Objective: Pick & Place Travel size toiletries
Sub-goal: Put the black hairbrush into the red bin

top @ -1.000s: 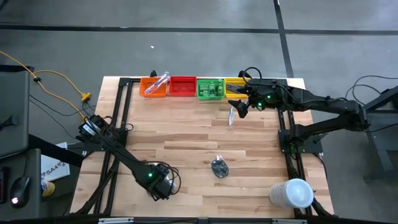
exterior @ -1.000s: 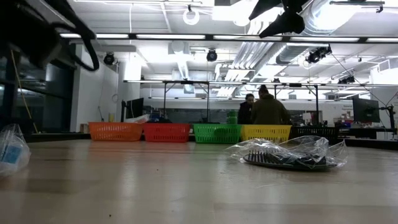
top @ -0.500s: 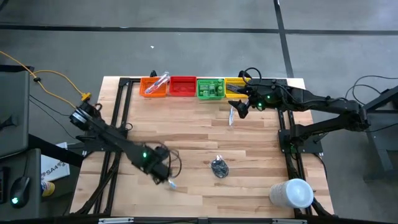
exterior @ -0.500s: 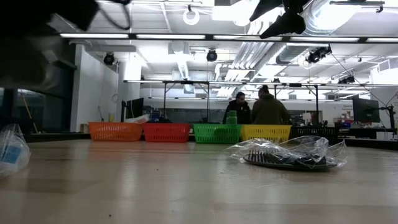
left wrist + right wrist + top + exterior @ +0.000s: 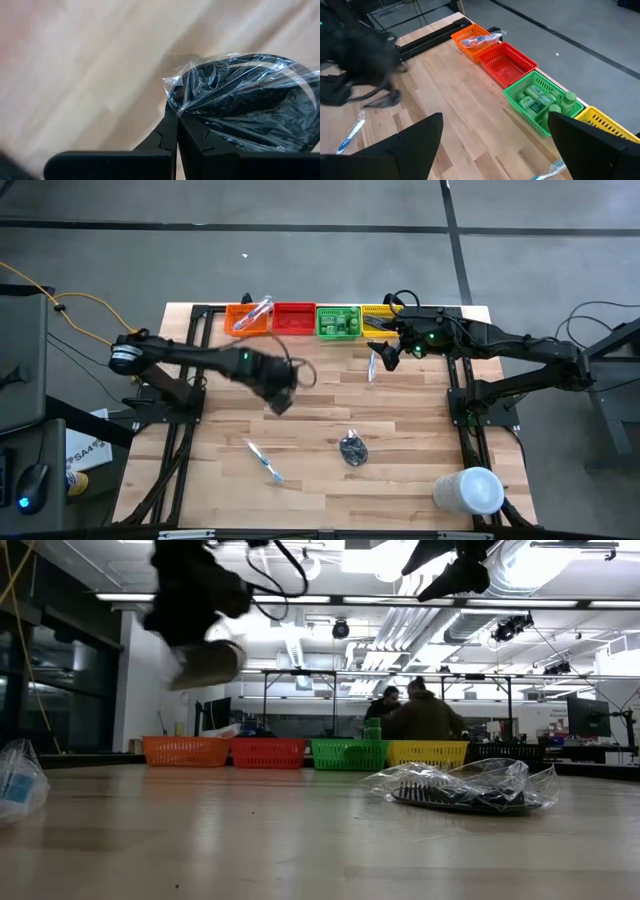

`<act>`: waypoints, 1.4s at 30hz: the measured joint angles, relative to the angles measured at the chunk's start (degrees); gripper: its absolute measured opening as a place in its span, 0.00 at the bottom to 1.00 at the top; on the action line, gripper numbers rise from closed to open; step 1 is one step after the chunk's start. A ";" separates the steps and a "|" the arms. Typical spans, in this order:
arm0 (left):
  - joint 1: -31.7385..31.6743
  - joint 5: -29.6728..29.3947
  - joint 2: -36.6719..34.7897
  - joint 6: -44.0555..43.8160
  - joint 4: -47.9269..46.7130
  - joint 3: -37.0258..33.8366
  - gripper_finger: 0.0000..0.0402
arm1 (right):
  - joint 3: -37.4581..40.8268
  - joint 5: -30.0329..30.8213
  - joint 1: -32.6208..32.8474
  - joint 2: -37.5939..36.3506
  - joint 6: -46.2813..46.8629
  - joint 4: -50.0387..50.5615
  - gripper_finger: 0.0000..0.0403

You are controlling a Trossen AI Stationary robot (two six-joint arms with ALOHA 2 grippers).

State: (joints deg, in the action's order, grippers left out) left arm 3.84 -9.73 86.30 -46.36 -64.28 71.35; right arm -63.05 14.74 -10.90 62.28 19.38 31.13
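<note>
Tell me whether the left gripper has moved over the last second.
Yes. In the high view the left gripper has swung from the table's near edge up toward the red bin, leaving a toothbrush behind.

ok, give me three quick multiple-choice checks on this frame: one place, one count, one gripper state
1. Where are the green bottles?
A. loose on the table
B. in the green bin
C. on the floor

2. How many coloured bins stand in the row?
A. two
B. three
C. four

3. The left gripper is:
A. wide open
B. shut
C. clamped on a green bottle

Answers: 1 B, the bottles lie inside the green mesh walls. 2 C, orange, red, green and yellow sit side by side. 3 B, its two fingers meet in the left wrist view.
</note>
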 joint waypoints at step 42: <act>-43.59 -1.38 20.52 23.64 25.13 17.92 0.00 | 0.00 0.47 0.02 0.02 -1.01 -0.09 0.88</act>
State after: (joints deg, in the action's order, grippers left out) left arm -39.75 -11.11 106.82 -22.72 -39.15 89.27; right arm -63.05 15.22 -10.87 62.30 18.37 31.04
